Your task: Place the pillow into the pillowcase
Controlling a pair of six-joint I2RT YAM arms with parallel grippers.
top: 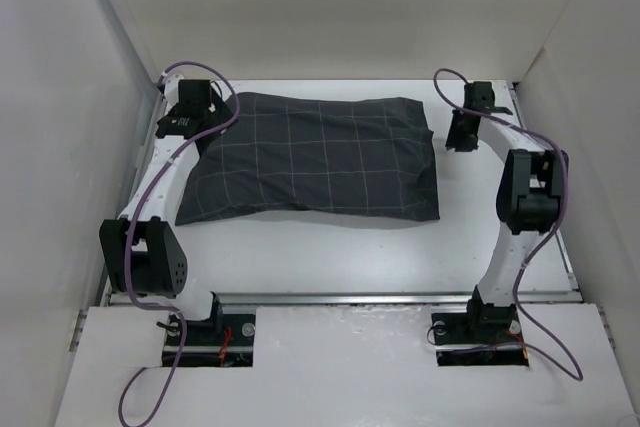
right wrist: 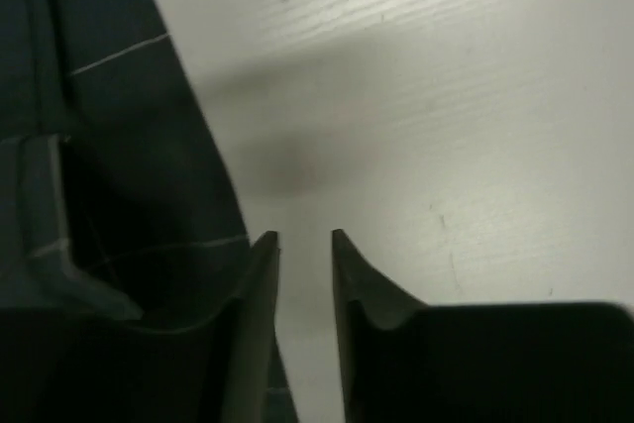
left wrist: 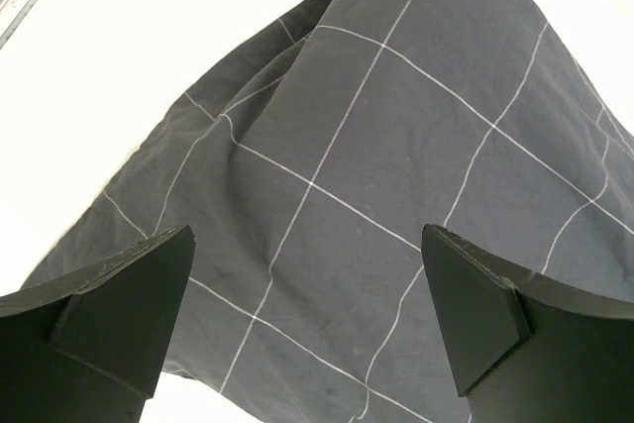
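Note:
The dark grey, grid-checked pillowcase (top: 315,157) lies puffed up across the far half of the white table (top: 330,247). No white pillow shows; it is hidden. My left gripper (top: 193,117) hovers over the pillowcase's far left corner. In the left wrist view the left gripper (left wrist: 307,237) stands wide open, with only the pillowcase (left wrist: 396,126) below it. My right gripper (top: 463,135) sits just off the pillowcase's right end. In the right wrist view the right gripper (right wrist: 303,237) has its jaws a narrow gap apart over bare table, with the pillowcase (right wrist: 119,136) just to its left.
White enclosure walls (top: 60,147) close in on the left, right and back. A metal rail (top: 340,297) runs along the table's near edge by the arm bases. Purple cables (top: 545,337) loop from both arms.

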